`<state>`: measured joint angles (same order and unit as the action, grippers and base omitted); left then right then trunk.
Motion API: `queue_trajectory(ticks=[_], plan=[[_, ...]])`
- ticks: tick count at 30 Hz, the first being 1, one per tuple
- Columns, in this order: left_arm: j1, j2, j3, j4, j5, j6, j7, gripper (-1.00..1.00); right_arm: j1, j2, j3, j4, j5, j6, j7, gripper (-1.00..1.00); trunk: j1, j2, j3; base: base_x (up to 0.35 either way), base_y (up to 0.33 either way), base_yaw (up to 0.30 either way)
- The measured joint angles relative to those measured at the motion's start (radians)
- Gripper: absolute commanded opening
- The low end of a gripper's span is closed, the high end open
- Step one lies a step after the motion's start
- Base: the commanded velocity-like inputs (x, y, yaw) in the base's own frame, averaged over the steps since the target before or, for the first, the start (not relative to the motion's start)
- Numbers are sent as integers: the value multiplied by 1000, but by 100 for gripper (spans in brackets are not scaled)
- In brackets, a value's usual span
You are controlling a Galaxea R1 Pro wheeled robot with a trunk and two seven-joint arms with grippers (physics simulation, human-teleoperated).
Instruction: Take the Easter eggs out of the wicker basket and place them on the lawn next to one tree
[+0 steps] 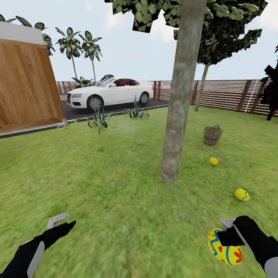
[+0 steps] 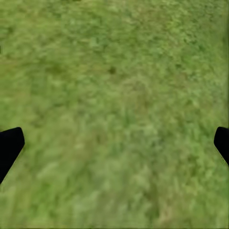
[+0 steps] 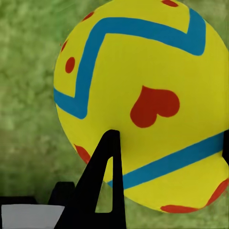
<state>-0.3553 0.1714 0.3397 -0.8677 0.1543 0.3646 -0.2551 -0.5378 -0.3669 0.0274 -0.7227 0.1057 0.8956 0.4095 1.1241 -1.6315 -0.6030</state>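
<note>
The right gripper (image 1: 228, 239) pinches a yellow Easter egg (image 1: 224, 247) with blue zigzag bands and red marks, low at the right of the head view above the lawn (image 1: 116, 185); the right wrist view shows the same egg (image 3: 143, 105) pressed against a black finger (image 3: 102, 186), grass behind it; two more Easter eggs lie on the grass to the right of the grey-brown tree (image 1: 179, 96), one (image 1: 213, 161) near the trunk, the other (image 1: 242, 195) nearer the robot; the wicker basket (image 1: 212, 135) stands upright beyond them, apart from the trunk; whether anything is in it cannot be told; the left gripper (image 1: 61, 224) hangs over bare grass, its fingertips (image 2: 9, 145) spread wide at the edges of the left wrist view; a white car (image 1: 110, 92) stands on the driveway before a slatted fence (image 1: 227, 94).
</note>
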Motion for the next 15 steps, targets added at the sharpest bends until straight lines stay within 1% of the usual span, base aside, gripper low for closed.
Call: queue_trajectory(ticks=[2, 3, 5, 6, 7, 9, 15], plan=[[0, 0, 0, -2, 1, 1, -1, 100, 0, -3, -4, 0, -4, 9, 1, -100, 0, 0, -1, 322, 164, -16], [0, -3, 0, 1, 9, 1, -1, 100, 0, -3, 1, -10, -2, 21, 12, -100, 0, 0, -3, 322, 178, -93], [0, -4, 1, 6, 29, 1, -1, 100, 0, -5, 5, -58, 4, 31, 66, -100, 0, 0, -5, 322, 185, -153], [0, -4, 1, 8, 36, 2, -1, 100, 0, -12, 5, -73, 8, 32, 100, -100, 0, 0, -7, 322, 189, -179], [0, -3, 0, 9, 39, 2, -1, 100, 0, -18, 4, -77, 10, 33, 114, -100, 0, 0, -9, 322, 190, -184], [0, -3, -1, 12, 41, 3, -1, 100, 0, -22, 4, -80, 10, 33, 123, -100, 0, 0, -12, 321, 191, -189], [0, -6, -5, 13, 38, 1, -2, 100, 0, -22, 6, -71, 10, 33, 117, -100, 0, 0, -20, 319, 197, -200]])
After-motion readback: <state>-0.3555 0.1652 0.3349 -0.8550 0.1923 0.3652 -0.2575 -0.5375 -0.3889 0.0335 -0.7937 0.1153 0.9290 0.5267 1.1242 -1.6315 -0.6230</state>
